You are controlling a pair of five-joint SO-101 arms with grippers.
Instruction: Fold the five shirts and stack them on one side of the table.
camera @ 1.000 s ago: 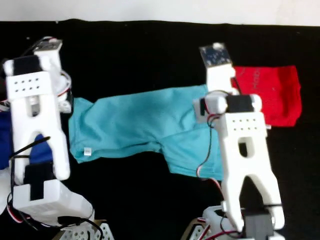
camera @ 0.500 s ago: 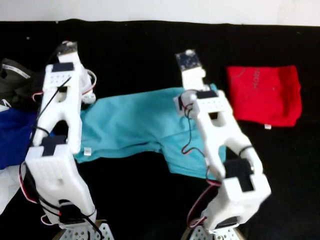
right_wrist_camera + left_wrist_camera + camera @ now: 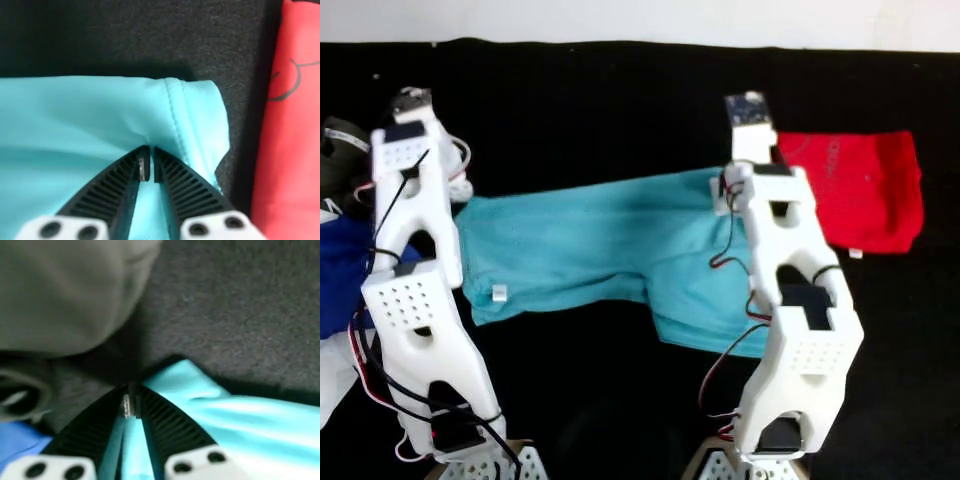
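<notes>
**Teal shirt.** The teal shirt [image 3: 590, 245] is lying stretched across the middle of the black worktop [image 3: 580, 100]. It is running as a long, rumpled band between the two arms. A broader flap is spreading toward the near edge at its right end. The fabric is looking thin and smooth, with soft creases along its length. A small white tag [image 3: 500, 293] is showing at the near left corner.

**Left claw.** The left claw [image 3: 132, 401] is clamping the shirt's left end. Its black ribbed fingers [image 3: 167, 422] are pressing together on a narrow fold of teal cloth, the tips all but meeting.

**Left edge.** Just beyond the left claw, a grey garment [image 3: 70, 290] is lying in a soft, rounded heap. A blue shirt [image 3: 340, 270] is bunching beside the left arm at the worktop's left edge. A white cloth [image 3: 330, 385] is lying at that same edge, nearer the arm's base.

**Right claw.** The right claw [image 3: 148, 167] is pinching the teal shirt's far right corner. It is drawn tight on the cloth just beside a stitched double seam [image 3: 175, 107], and the fabric is puckering into the grip.

**Red shirt.** The red shirt [image 3: 865, 190] is lying folded into a flat, roughly square shape at the right of the worktop. It is sitting near the teal shirt's right end, with a dark strip of worktop showing between them.

**Worktop.** The covering is appearing matte and felt-like.
</notes>
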